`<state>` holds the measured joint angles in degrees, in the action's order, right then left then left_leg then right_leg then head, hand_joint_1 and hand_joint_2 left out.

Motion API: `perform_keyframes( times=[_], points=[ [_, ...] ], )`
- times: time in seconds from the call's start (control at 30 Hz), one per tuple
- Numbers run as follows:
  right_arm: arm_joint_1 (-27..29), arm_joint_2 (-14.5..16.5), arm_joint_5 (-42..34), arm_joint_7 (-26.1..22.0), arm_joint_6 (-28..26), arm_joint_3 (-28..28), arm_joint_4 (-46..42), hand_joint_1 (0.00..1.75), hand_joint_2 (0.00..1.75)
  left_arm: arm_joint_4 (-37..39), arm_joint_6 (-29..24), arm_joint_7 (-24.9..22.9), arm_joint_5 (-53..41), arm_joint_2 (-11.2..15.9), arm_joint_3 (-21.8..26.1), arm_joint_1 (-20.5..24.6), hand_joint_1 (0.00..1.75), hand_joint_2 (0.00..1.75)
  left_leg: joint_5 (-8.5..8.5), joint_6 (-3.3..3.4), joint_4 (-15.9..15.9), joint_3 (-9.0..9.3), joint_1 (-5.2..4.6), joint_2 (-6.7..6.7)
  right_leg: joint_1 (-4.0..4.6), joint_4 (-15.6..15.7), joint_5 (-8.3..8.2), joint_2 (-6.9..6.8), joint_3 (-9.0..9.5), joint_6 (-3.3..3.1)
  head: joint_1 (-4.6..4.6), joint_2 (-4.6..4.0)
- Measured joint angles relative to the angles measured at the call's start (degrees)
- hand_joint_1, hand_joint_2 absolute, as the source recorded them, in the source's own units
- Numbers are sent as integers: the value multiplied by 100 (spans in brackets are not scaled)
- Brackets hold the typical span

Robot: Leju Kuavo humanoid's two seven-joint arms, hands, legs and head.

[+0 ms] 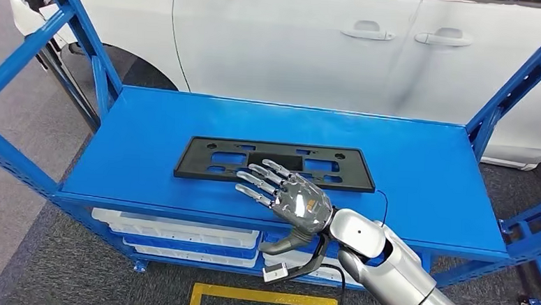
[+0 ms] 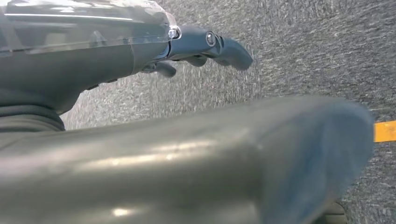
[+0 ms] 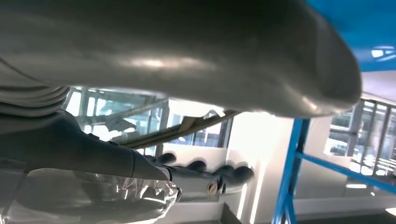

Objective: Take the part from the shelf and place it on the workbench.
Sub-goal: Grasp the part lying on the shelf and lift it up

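black licence-plate frame [image 1: 275,164] lies flat on the top deck of the blue shelf [image 1: 427,175], near its front edge, w/ a white car behind. task looks barely begun: part not yet lifted, carry and set-down on the workbench all left. right hand [image 1: 288,194] is released, fingers spread, nothing held; it sits over the shelf's front edge, fingertips over the frame's near rail, contact unclear. left hand [image 2: 205,44] hangs over grey carpet, holding nothing; can't tell if it's clenched.
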<state>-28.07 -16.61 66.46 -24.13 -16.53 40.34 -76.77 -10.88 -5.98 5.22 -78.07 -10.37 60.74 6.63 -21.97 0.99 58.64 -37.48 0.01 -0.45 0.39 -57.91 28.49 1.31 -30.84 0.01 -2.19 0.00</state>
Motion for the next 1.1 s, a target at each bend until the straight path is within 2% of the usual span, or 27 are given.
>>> perform_keyframes(
  times=[0.07,0.1,0.17,0.2,0.23,0.27,0.33,0.37,0.4,0.47,0.53,0.57,0.6,0.67,0.7,0.73,0.77,0.8,0.83,0.9,0.93,1.03,1.1],
  points=[
    [-33,0,-2,4,-1,-4,8,0,131,0,13,21,2,0,0,16,0,0,-8,51,-53,42,20,2,-9,-143,126,-30,-61,68,1,0],
    [-45,0,-2,7,-1,-5,14,0,175,0,17,28,3,0,0,24,0,0,-21,77,-75,70,30,5,-21,-399,260,-48,-190,103,1,-1],
    [-56,2,8,29,0,-1,43,0,175,0,30,37,9,2,0,35,0,0,-65,117,-80,110,23,7,-53,-1166,550,-70,-622,158,1,-1],
    [-57,3,23,61,1,2,75,0,175,0,38,39,17,2,1,36,0,0,-89,125,-75,128,21,6,-68,-1492,619,-74,-831,176,1,-1],
    [-63,5,43,103,1,6,120,0,175,0,45,42,27,3,1,34,0,0,-114,127,-69,150,19,1,-77,-1619,570,-79,-949,186,1,0],
    [-77,8,64,148,1,7,174,0,175,0,49,45,38,4,2,33,0,0,-141,124,-60,178,18,-5,-82,-1525,411,-86,-959,184,1,-1],
    [-132,14,102,222,-1,7,290,0,175,0,53,55,54,3,2,33,0,0,-197,107,-48,248,15,-18,-73,-795,-78,-98,-698,140,1,-1],
    [-174,25,124,253,-1,8,358,0,175,1,54,60,58,0,2,35,0,0,-221,91,-41,271,3,-21,-56,-419,-249,-105,-546,105,1,-2],
    [-221,39,158,291,-1,8,431,0,175,1,54,66,65,-2,2,38,0,0,-238,70,-40,284,-4,-21,-38,-156,-345,-109,-438,72,1,-1],
    [-305,84,251,388,4,10,605,0,175,2,55,74,80,-7,2,40,0,0,-252,18,-49,290,-13,-14,-7,-8,-349,-107,-377,23,1,-1],
    [-358,122,360,506,15,11,766,0,175,1,57,80,93,-9,2,36,0,0,-286,-43,-31,292,-14,-5,-31,52,-372,-104,-344,-31,1,-1],
    [-383,144,407,568,22,11,842,0,175,1,57,81,96,-10,2,35,0,0,-366,-74,75,253,-13,-2,-49,90,-388,-111,-320,-62,1,-1],
    [-406,171,443,624,31,11,921,0,175,0,57,83,96,-9,2,35,0,0,-502,-104,292,163,-8,2,-67,123,-401,-118,-295,-88,1,0],
    [-437,227,491,714,55,12,1086,0,175,0,56,86,96,-8,2,33,0,0,-860,-153,1005,-162,22,5,-70,132,-399,-128,-279,-114,1,-1],
    [-441,248,513,747,73,12,1174,0,175,0,56,90,96,-8,3,30,0,0,-980,-172,1340,-325,36,6,-69,126,-393,-129,-279,-115,1,-1],
    [-443,261,539,779,88,12,1262,0,175,0,56,95,96,-8,3,24,0,0,-1001,-187,1518,-419,49,8,-70,116,-383,-130,-277,-112,1,-1],
    [-449,269,572,810,104,12,1348,0,175,0,56,104,96,-8,4,19,0,0,-916,-198,1486,-410,61,9,-73,102,-371,-130,-274,-102,1,-1],
    [-461,272,605,838,114,12,1426,0,175,0,55,116,96,-8,4,16,0,0,-738,-204,1232,-290,75,11,-78,85,-354,-128,-268,-88,1,-1],
    [-479,273,633,861,117,11,1492,0,175,0,54,129,96,-8,4,15,0,0,-532,-206,832,-97,88,13,-82,61,-331,-125,-261,-67,1,-2],
    [-535,273,660,890,121,9,1597,0,175,1,52,146,95,-8,3,20,0,0,-314,-176,183,227,85,7,-67,8,-290,-113,-270,-12,1,-1],
    [-563,273,665,900,127,8,1639,0,175,1,51,150,95,-8,2,22,0,0,-296,-146,39,294,78,2,-58,-7,-281,-107,-280,17,1,-1],
    [-620,272,761,983,267,7,1750,0,175,1,51,151,94,-5,4,17,0,0,-293,-31,-5,302,62,-4,-69,-12,-273,-101,-292,100,1,-1],
    [-641,268,901,1109,487,7,1834,0,175,1,55,151,96,-2,4,28,0,0,-266,39,-43,312,74,0,-89,-265,-96,-108,-406,158,1,-1]
  ],
)
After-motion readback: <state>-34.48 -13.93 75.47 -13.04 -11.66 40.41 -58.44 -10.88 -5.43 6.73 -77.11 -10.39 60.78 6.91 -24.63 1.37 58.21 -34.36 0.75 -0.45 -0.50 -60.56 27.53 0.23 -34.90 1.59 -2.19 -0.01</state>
